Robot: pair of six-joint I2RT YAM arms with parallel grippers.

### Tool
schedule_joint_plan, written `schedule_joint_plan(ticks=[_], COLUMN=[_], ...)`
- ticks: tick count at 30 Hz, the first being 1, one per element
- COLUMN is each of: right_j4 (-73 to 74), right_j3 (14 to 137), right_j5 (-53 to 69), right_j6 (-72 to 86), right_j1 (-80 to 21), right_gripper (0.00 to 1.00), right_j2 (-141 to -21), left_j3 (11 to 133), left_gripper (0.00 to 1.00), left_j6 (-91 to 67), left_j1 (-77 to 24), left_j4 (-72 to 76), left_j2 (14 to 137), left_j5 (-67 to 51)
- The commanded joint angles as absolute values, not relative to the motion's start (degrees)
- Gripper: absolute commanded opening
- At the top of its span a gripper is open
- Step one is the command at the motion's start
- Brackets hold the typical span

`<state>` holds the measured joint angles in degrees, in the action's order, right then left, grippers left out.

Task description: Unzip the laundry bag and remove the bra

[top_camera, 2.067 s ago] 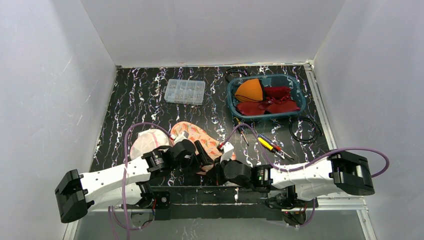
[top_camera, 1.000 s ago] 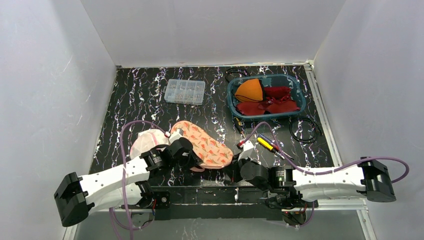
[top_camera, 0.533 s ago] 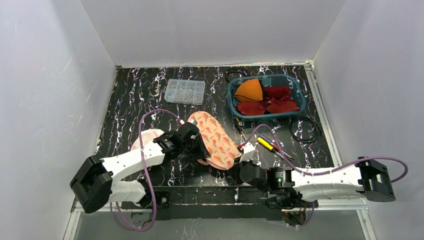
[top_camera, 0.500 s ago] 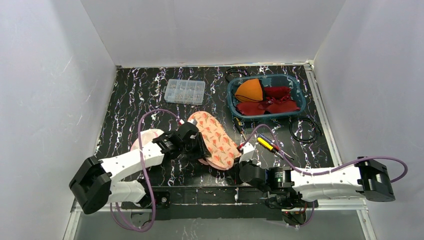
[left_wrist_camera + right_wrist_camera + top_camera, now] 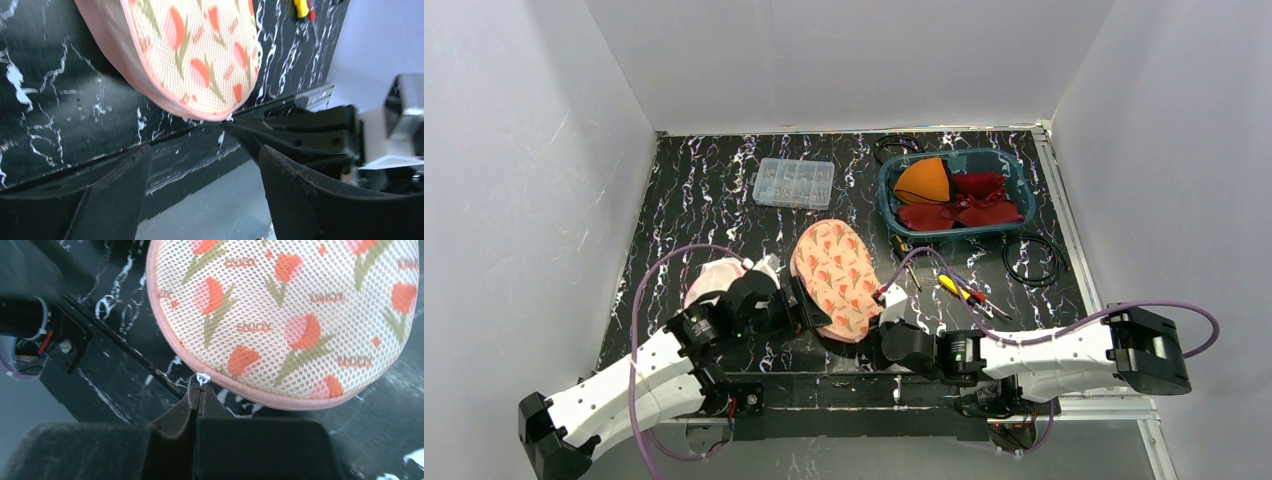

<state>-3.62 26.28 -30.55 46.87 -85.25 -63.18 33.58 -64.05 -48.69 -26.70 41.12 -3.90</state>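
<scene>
Cropping the laundry bag (image 5: 280, 315) at both wrist views' top edges; hiding half a pale round item (image 5: 707, 283) behind the left arm; losing the zipper pull (image 5: 201, 378) overhead.

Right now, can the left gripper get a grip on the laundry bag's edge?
Probably yes. The left gripper is open, and the laundry bag has its pink edge just ahead of it, with nothing between them. The right gripper, shut on the zipper pull, sits close and may crowd it.
</scene>
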Motion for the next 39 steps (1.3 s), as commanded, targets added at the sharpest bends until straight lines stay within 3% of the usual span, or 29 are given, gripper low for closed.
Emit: schedule_joint_plan(ticks=[1,10,15,23,29,39], right_j4=[-10.7,-14.3,-15.6,-17.3,-16.6,-8.3], right_j3=[32.0,36.6,36.1,34.1,32.4,29.0], right_j5=[-30.0,-27.5,-26.4,-26.0,-26.9,-30.7], right_j6=[44.1,42.0,42.3,43.2,44.1,46.1], right_j1=[-85.5,-85.6,-85.5,-85.6,-85.6,-85.6], right_gripper=[0.01,0.01,0.01,0.01,0.01,0.01], right_j2=[-67.2,-74.6,-74.4,-72.9,-71.3,-64.7], left_j3=[31.6,30.9,30.0,28.2,28.6,29.9], left_gripper=[0.77,0.79,0.73,0.52,0.28,0.0], left_j6=[-70.6,-75.4,-76.4,-79.1,-79.5,-78.2], left_j1=[-54.7,-59.5,-59.4,-59.4,-59.5,-58.9], left_j4=[-29.8,-22.2,-22.2,-23.3,-24.9,-26.6], left_j2=[40.1,45.5,48.9,50.4,49.4,49.1], left_j5=[-0.9,5.3,8.3,11.8,14.1,16.1])
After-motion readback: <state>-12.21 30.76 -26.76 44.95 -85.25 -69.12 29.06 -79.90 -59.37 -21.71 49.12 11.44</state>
